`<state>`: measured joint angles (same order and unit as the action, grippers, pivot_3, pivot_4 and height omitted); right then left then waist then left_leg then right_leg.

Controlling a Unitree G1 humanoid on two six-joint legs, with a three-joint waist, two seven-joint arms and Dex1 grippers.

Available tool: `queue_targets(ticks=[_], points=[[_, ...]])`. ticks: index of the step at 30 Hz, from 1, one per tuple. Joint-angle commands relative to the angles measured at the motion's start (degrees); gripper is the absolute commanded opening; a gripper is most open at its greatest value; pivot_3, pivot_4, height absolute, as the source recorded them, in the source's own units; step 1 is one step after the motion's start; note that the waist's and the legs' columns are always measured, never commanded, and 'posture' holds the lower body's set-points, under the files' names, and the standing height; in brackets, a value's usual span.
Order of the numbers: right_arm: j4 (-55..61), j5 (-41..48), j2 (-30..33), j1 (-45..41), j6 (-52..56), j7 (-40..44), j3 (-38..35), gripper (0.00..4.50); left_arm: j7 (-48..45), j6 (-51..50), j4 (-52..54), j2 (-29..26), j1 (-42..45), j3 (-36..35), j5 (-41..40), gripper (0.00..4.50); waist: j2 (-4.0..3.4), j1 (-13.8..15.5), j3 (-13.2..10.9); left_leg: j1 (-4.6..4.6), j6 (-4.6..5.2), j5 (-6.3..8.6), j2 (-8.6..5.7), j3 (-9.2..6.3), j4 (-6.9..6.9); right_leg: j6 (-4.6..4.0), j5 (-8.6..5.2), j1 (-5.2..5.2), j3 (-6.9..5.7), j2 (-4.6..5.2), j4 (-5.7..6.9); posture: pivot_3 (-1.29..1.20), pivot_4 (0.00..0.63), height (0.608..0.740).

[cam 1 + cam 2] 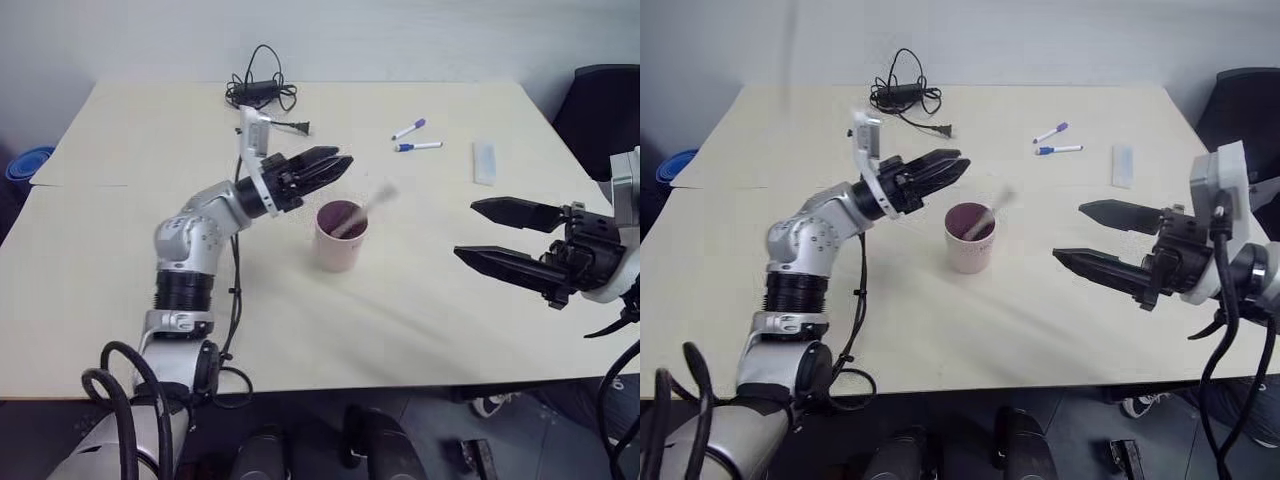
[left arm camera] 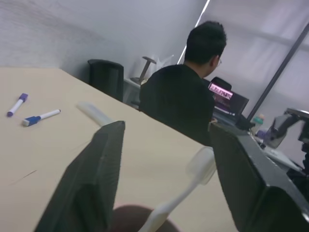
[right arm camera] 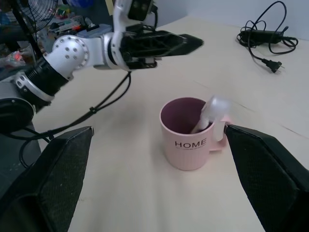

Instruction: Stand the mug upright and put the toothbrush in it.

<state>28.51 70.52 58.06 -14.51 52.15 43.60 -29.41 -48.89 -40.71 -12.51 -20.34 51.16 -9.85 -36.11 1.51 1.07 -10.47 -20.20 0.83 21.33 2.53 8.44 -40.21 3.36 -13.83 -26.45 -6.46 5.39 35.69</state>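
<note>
On the table I saw the pink "HOME" mug upright, the toothbrush leaning inside; my left gripper hovered just above, fingers apart, my right gripper wide open nearby

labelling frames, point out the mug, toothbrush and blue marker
mug (image 3: 186, 150): right wrist view, side wall by the lettering
toothbrush (image 3: 215, 107): right wrist view, blurred head
blue marker (image 1: 418, 147): left eye view, barrel

A black cord with a plug lies curled at the far edge of the tabletop. Two white markers lie near its far right corner. A small clear case rests just beside them.
</note>
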Motion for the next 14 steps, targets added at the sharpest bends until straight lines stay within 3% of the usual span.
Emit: queue_targets(ticks=[1,5,7,9,14], points=[[-1.6,-1.9,0.7,-1.3,-2.0,3.0,0.9,4.50,-7.2,-4.4,9.5,-11.2,-3.5,-1.7,-3.0,4.05,-0.02,-0.4,0.0,0.00,-0.01,0.00,0.02,0.01,0.01,0.00,0.00,-0.01,0.00,-0.02,-0.01,0.00,0.150,0.740],[-5.6,-6.0,2.7,-1.6,-2.7,9.0,3.4,4.50,-20.1,-2.8,13.0,-29.7,-8.8,-0.8,-1.0,4.05,-0.05,-1.0,0.0,-0.01,-0.05,0.00,0.05,0.03,0.04,-0.04,-0.02,-0.03,-0.09,-0.08,-0.04,0.00,0.150,0.740],[-8.0,-11.1,4.6,-0.8,-5.4,13.7,5.6,4.50,-27.9,7.3,12.7,-40.4,-14.0,1.7,6.4,4.05,-0.08,-1.0,0.0,-0.02,-0.05,0.01,0.04,0.04,0.05,-0.04,-0.02,-0.03,-0.11,-0.07,-0.08,0.00,0.150,0.740],[-10.5,-15.8,5.6,-1.0,-8.4,16.5,7.7,4.50,-33.1,18.0,11.0,-47.3,-18.7,2.6,12.4,4.05,-0.19,-1.0,-0.1,0.02,-0.05,0.07,0.03,0.07,0.10,-0.07,-0.04,-0.03,-0.17,-0.04,-0.15,0.00,0.150,0.740],[-15.1,-21.7,5.1,-4.1,-11.9,19.2,11.7,4.50,-34.2,19.3,9.6,-49.3,-21.1,-0.2,11.3,4.05,-0.22,-0.3,-0.1,-0.03,0.03,0.10,0.01,0.09,0.04,-0.10,-0.06,-0.06,-0.19,0.05,-0.31,0.00,0.150,0.740]])
